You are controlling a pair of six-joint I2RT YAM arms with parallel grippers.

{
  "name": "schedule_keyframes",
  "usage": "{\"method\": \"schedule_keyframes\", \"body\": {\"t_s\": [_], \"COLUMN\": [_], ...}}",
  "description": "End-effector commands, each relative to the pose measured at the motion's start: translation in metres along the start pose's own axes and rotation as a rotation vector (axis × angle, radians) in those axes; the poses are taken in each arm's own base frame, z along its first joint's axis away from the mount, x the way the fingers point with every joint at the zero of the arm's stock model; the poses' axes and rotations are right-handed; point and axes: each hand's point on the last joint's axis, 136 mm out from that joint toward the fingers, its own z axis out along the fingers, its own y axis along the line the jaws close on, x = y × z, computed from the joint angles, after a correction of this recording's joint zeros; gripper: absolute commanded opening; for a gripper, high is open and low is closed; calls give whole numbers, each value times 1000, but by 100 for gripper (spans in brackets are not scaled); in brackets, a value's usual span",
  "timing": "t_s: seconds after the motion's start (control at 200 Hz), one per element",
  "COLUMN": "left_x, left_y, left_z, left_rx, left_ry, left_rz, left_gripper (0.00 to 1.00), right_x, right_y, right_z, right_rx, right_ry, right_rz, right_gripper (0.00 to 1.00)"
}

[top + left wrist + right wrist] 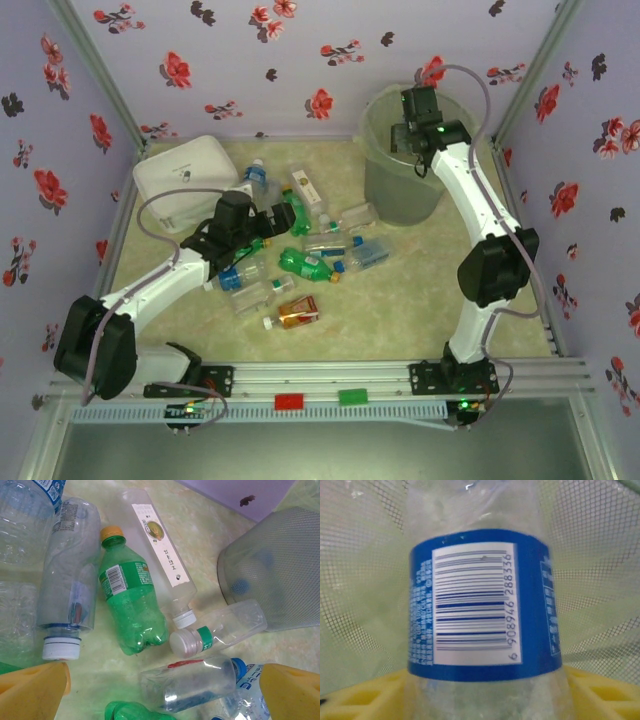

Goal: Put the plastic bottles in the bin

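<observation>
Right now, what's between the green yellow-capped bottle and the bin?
In the left wrist view, a long clear white-capped bottle lies across the gap between the green bottle and the bin, then bare table. A small green-banded bottle lies lower in frame.

The bottles [305,250] lie heaped at the middle of the table [420,310], many touching, so the gaps between them are tight. In the left wrist view a green bottle [131,605] has only narrow strips of table on either side, hemmed by a clear bottle [67,580] on its left and a pale bottle [160,560] on its right; bare table opens below it. The white box [185,180] blocks the upper left of the top view. The bin [400,195] stands upper right, its mouth taken up by the right gripper [405,138] and a blue-labelled bottle [485,605]. The table's lower right lies bare.
</observation>
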Motion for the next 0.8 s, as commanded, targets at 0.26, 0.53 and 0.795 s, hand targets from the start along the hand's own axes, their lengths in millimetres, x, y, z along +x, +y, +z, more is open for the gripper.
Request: {"method": "schedule_keyframes", "body": {"t_s": [0.26, 0.53, 0.795], "left_x": [-6, -7, 34], "left_y": [-9, -11, 8], "left_z": [-1, -6, -27], "left_rx": [16, 3, -63], "left_ry": [0, 30, 221], "left_rz": [16, 113, 252], "left_gripper": [100, 100, 100], "right_x": [-49, -19, 63], "right_y": [-4, 63, 127], "right_z": [-86, -145, -138], "right_rx": [-110, -432, -622], "right_ry": [-267, -370, -243], "right_rz": [87, 9, 11], "right_gripper": [100, 100, 100]}}
